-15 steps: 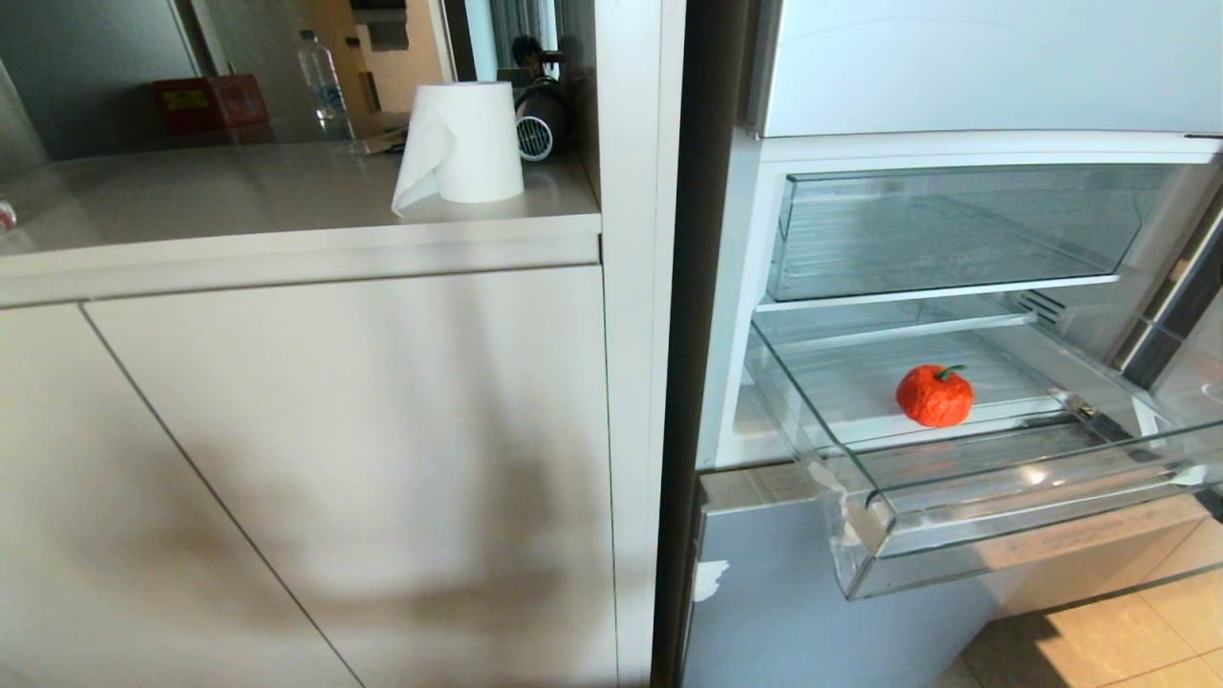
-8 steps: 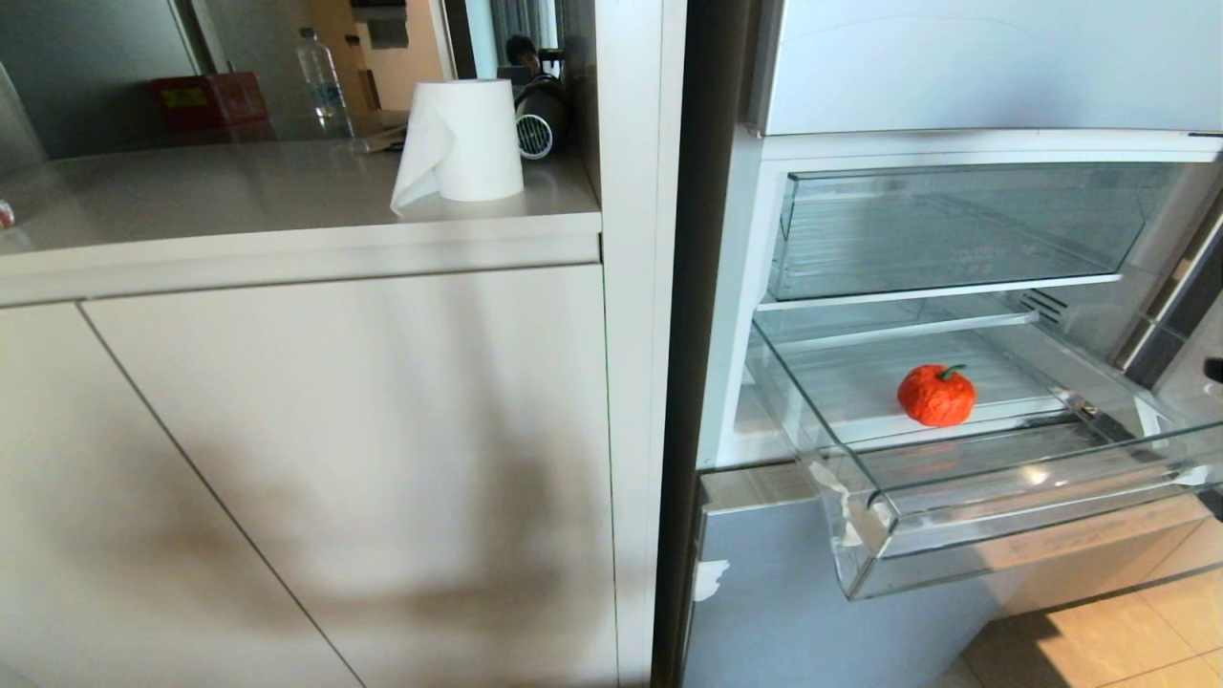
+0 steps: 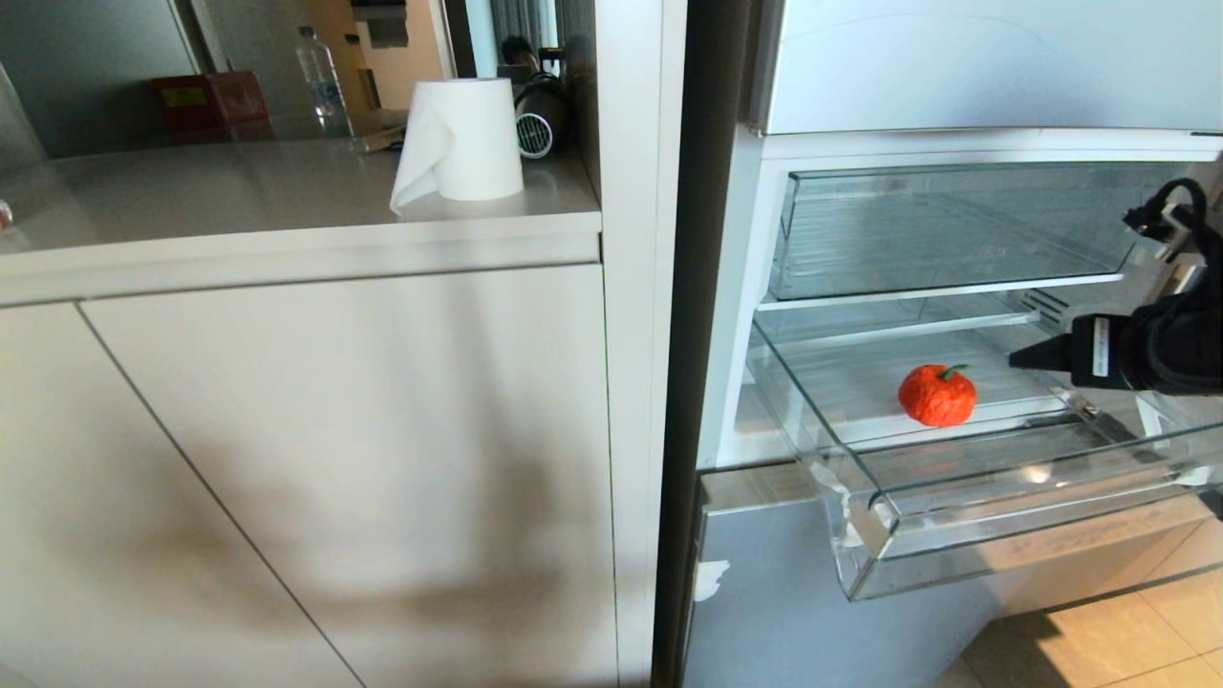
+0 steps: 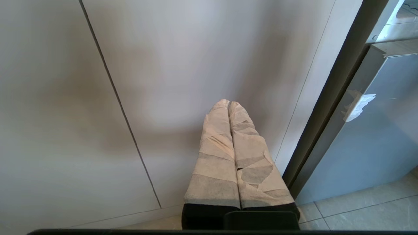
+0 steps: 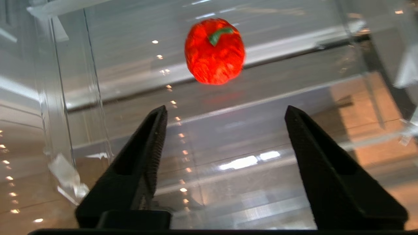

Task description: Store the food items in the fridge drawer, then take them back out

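A bumpy red-orange fruit (image 3: 936, 395) with a green stem lies on the ribbed floor of the pulled-out clear fridge drawer (image 3: 1003, 535). My right gripper (image 3: 1027, 358) reaches in from the right, level, just above the drawer and a short way to the right of the fruit. In the right wrist view its black fingers stand wide apart, so the right gripper (image 5: 225, 109) is open and empty. The fruit (image 5: 214, 52) lies ahead of the tips, apart from them, and the drawer's side wall (image 5: 75, 98) is beside them. My left gripper (image 4: 228, 102) is shut, its taped fingers hanging low in front of a cabinet door.
A second clear drawer (image 3: 955, 229) sits shut above the open one. The fridge's grey lower door (image 3: 764, 592) is below. To the left is a counter (image 3: 239, 191) with a paper towel roll (image 3: 463, 143) and a water bottle (image 3: 320, 81).
My right arm has come into the head view from the right edge and now reaches over the open drawer. The fruit and the drawer have stayed put.
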You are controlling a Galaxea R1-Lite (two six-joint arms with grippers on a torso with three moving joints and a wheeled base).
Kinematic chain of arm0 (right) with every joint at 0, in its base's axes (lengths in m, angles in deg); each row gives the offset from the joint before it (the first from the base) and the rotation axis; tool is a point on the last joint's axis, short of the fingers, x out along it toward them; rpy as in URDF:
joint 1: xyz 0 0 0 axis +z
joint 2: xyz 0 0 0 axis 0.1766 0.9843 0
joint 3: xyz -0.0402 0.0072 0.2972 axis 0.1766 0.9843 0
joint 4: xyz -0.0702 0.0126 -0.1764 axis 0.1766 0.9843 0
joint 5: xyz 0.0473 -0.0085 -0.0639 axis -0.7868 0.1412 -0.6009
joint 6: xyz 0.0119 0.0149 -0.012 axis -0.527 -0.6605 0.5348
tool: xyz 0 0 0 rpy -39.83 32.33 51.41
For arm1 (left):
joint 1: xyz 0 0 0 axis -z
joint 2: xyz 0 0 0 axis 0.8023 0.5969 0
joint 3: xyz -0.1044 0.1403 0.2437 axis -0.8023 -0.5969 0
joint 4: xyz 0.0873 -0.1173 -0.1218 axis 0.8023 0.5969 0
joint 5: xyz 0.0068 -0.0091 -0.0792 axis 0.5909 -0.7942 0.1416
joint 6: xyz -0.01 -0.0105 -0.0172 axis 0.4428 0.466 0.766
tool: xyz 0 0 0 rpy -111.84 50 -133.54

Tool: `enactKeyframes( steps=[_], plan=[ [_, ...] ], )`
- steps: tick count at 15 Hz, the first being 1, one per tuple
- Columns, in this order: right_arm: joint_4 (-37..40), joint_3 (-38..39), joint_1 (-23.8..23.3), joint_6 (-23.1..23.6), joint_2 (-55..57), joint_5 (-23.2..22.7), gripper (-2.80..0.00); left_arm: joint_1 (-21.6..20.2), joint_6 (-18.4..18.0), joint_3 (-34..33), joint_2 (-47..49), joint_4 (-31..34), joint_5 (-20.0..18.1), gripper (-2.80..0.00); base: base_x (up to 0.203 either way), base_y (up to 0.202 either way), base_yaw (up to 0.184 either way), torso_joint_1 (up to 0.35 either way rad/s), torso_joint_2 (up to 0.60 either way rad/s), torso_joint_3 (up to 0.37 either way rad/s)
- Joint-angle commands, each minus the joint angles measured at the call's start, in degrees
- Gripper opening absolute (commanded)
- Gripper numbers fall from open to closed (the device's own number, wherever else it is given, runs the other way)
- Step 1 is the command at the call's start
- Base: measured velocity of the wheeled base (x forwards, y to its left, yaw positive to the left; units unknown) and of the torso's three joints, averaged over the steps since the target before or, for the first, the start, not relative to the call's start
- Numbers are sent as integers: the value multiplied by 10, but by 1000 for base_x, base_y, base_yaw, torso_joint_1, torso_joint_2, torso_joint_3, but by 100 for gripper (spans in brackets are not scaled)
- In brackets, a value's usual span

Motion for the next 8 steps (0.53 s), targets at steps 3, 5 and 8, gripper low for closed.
enactKeyframes(
  steps=[3,5,8],
  plan=[
    [1,-54,0,-4,106,-8,0,0,0,0,1,0,0,-280,0,0,0,0,0,0],
    [1,-65,0,-4,139,-9,0,0,0,0,1,0,0,-280,0,0,0,0,0,0],
    [-2,-74,0,-6,175,-10,0,0,0,0,1,0,0,-280,0,0,0,0,0,0]
  ],
)
